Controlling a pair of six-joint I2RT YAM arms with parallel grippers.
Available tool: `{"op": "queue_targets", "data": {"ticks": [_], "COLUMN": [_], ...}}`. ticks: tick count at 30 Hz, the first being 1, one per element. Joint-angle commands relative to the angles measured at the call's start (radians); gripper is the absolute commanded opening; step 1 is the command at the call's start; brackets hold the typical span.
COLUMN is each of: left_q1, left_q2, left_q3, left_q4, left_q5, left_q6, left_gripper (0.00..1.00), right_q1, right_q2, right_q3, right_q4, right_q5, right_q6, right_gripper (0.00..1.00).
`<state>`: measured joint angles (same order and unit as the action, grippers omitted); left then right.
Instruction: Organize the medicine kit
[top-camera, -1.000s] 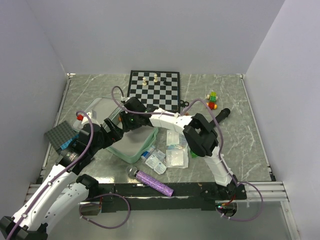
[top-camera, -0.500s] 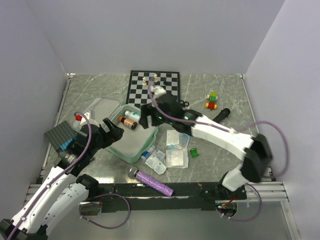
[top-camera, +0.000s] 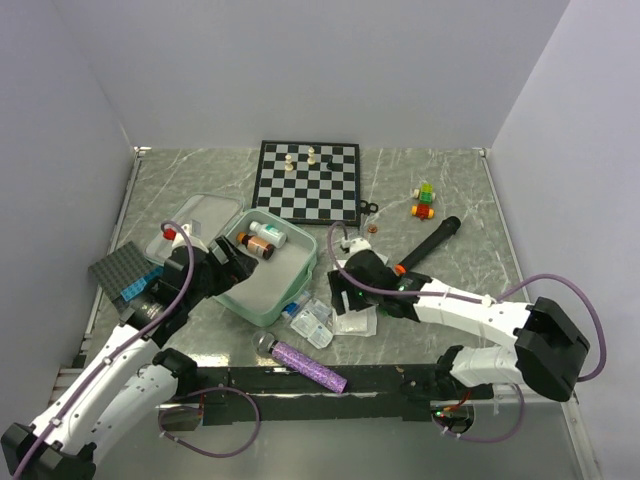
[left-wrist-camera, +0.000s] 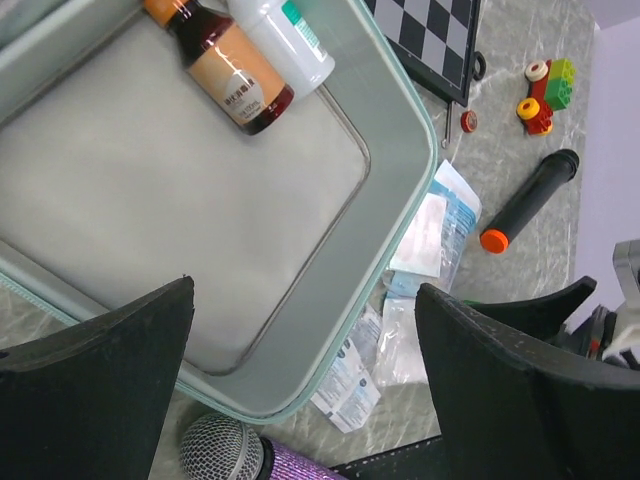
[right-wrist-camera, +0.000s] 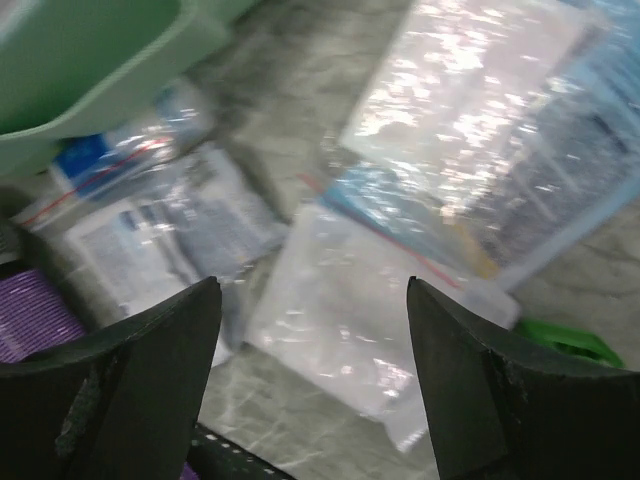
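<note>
**Both grippers spread and empty; kit lies open at the left of the table**

The left gripper (top-camera: 232, 266) has its fingers spread wide with nothing between them. In its wrist view it (left-wrist-camera: 300, 300) hangs over the near part of the open case. The right gripper (top-camera: 340, 292) is also spread and empty. Its wrist view (right-wrist-camera: 310, 300) looks down on a loose pile of clear plastic packets (right-wrist-camera: 360, 330), but contact with them cannot be made out.

The medicine kit (top-camera: 272, 283) sits left of centre on the marble table (top-camera: 470, 290). It is mint-green, with its lid folded back to the far left and its grey lining (left-wrist-camera: 180, 200) exposed. Two bottles lie side by side at its far end: a brown bottle (left-wrist-camera: 228, 65) with an orange label and a white bottle (left-wrist-camera: 285, 35) with a teal band.

The packets (top-camera: 352, 315) lie just beside the kit's right wall. A small green piece (right-wrist-camera: 560, 340) lies at the edge of the pile. A purple glitter microphone (top-camera: 305, 365) lies near the kit's front corner. Further out are a chessboard (top-camera: 308, 180) behind the kit, a black flashlight (top-camera: 425, 243) with an orange end, some toy bricks (top-camera: 424, 200) and a dark studded plate (top-camera: 120, 268) at the left edge.
</note>
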<state>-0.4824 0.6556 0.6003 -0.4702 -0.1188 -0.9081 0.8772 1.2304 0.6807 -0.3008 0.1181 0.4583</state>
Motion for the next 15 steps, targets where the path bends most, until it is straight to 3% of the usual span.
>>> {"op": "queue_targets", "data": {"ticks": [1, 7, 15], "left_q1": [-0.001, -0.002, -0.002], "left_q2": [0.010, -0.001, -0.027], "left_q3": [0.000, -0.010, -0.008], "left_q4": [0.059, 0.051, 0.012], "left_q5": [0.039, 0.036, 0.016], "left_q6": [-0.025, -0.037, -0.035], "left_gripper": [0.96, 0.96, 0.96], "right_q1": [0.112, 0.281, 0.305], "right_q2": [0.015, 0.243, 0.432], "right_q3": [0.026, 0.213, 0.319], "right_q4": [0.120, 0.048, -0.006], "right_q5": [-0.018, 0.173, 0.221], "right_q6": [-0.003, -0.055, -0.015], "right_gripper": [0.81, 0.87, 0.88]}}
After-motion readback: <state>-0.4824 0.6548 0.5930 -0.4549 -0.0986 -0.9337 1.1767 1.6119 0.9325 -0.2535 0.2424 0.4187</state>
